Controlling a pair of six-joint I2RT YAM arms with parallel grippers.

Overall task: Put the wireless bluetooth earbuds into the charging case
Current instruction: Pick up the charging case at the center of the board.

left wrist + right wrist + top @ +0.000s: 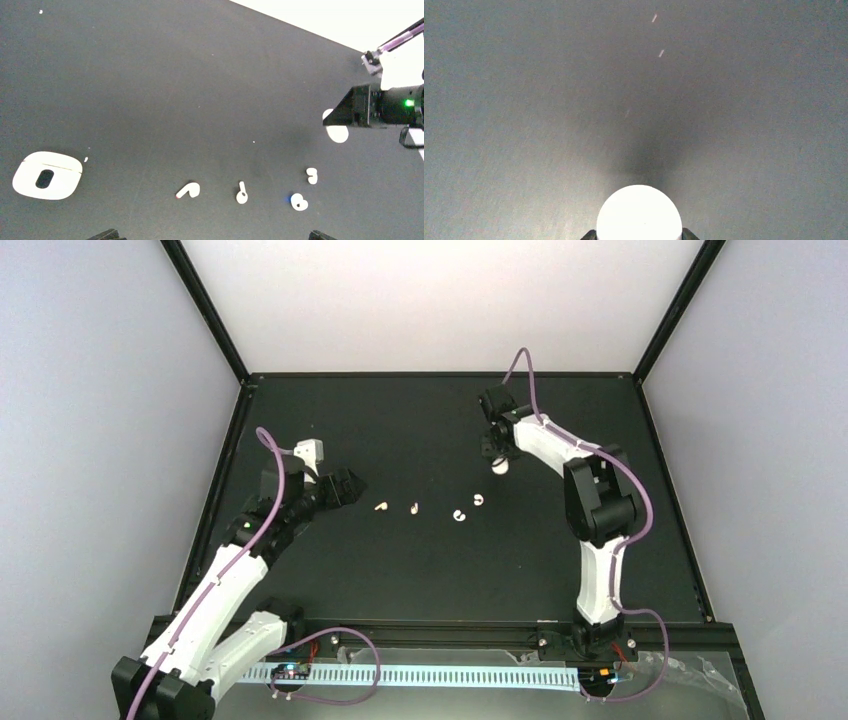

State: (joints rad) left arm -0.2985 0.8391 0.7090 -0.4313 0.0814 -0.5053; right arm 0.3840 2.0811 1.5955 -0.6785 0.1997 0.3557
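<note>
Closest to the right wrist lens sits the charging case (639, 212), a rounded white shell as I judge it. The right pincer (638, 234) has one fingertip against each side, so it grips the case. All four earbuds (241, 192) lie loose in a row between the two pincers, apart from each other, so I judge that every insertion is not yet done. The left pincer (214, 235) is wide open and empty, with the buds just ahead of it. Off to its left side lies a white oval piece (47, 175) with a dark slot, maybe a second case. The table (400, 570) is matte black, and pale walls (90, 440) and a black frame (205, 310) enclose it.
</note>
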